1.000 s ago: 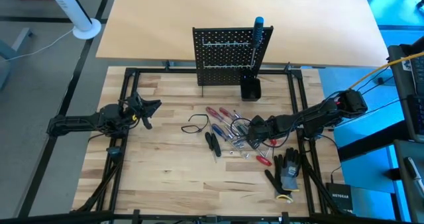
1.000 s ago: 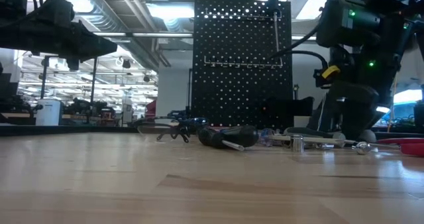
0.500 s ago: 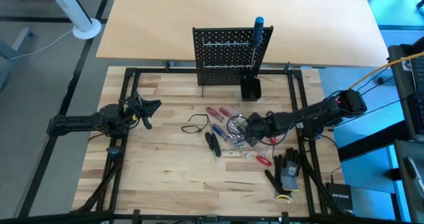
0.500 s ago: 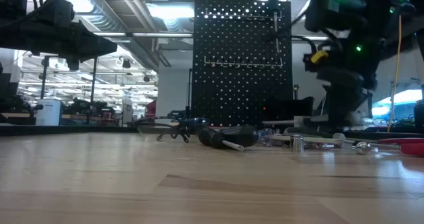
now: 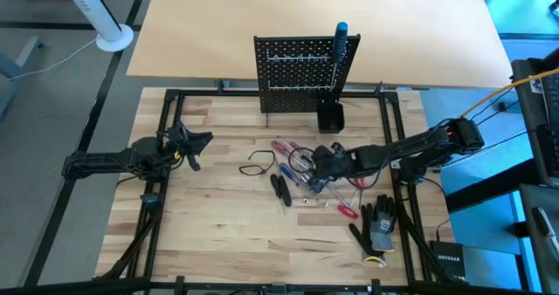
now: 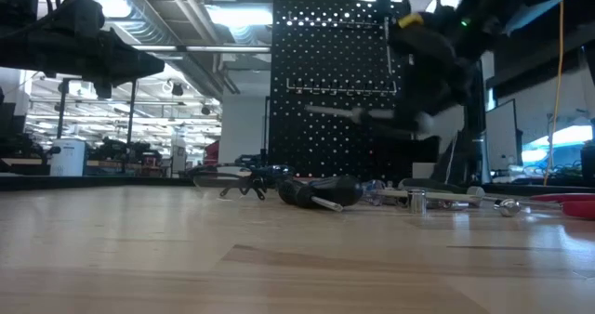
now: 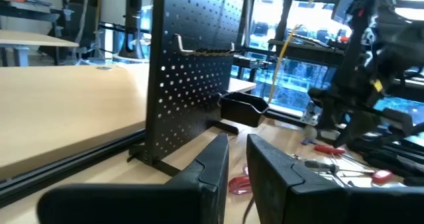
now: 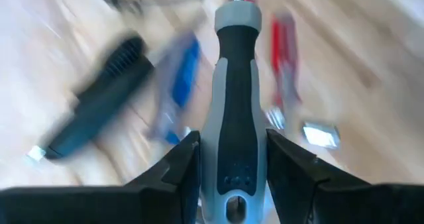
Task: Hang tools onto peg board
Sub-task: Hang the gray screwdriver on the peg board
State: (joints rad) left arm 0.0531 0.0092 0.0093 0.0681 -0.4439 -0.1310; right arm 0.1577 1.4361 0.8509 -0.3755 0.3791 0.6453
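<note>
- left tool (image 5: 199, 143): at the left of the high view over the wooden surface (image 5: 218, 234), its fingers (image 7: 209, 164) drawn narrow with a thin gap between them and nothing held; it is well apart from every hand tool.
- black pliers (image 5: 280, 188): lying flat on the surface just left of centre, handles dark, beside a pair of black-framed glasses.
- scattered screwdrivers (image 5: 286, 148): red-handled and blue-handled ones lie loose at mid-frame, with small metal bits just below them; one more red handle (image 5: 348, 211) lies lower right of the pile.
- peg board (image 5: 299, 72): black upright panel dotted with holes, at upper centre of the high view; a blue-handled screwdriver (image 5: 340, 35) already hangs at its right edge, and a small black cup (image 5: 329, 116) stands at its foot.
- right tool (image 5: 320, 161): right of centre, over the pile, clamped on a grey-and-black screwdriver (image 8: 231, 111); the handle runs straight out between the two fingers, its grey collar and metal shaft pointing away from the wrist. in the low view the shaft (image 6: 339, 114) shows raised off the surface, in front of the peg board.
- black gloves (image 5: 379, 225): at the lower right of the surface, below the right arm.
</note>
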